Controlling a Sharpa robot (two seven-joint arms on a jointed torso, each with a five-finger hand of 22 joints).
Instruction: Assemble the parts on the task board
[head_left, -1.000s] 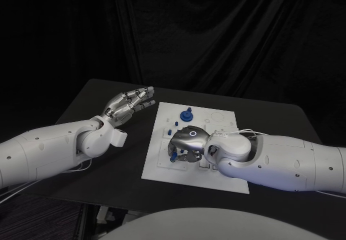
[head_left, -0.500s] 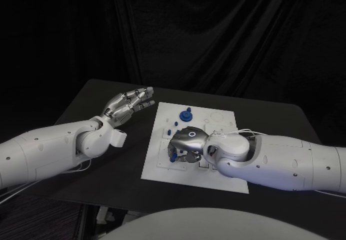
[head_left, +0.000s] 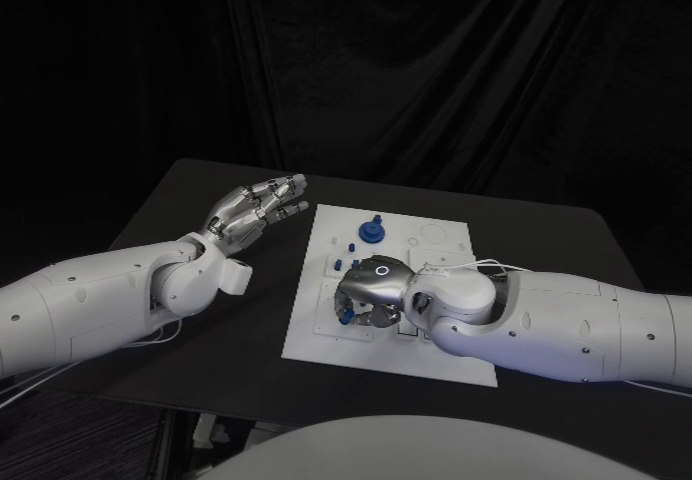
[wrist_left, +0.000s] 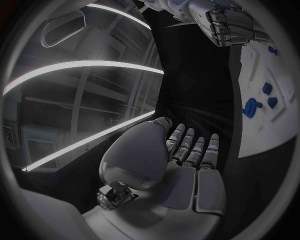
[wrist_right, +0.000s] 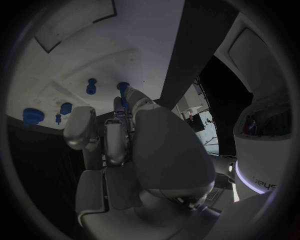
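Several small blue parts (head_left: 343, 263) on the white task board (head_left: 325, 335), likely light, rigid, smooth plastic; best pinched by the stem. Nearest, right hand (head_left: 369, 293) curled low over one blue part (head_left: 346, 314), grip impossible to confirm. Farther, left hand (head_left: 258, 207) spread, holding nothing, beside the board.

The right hand (head_left: 378, 288) is covering the middle of the task board (head_left: 433, 240), the blue part (head_left: 346, 314) showing at its fingertips (head_left: 364, 318); whether they are gripping it is impossible to tell. The middle of the board's right edge is disappearing beneath the right arm.
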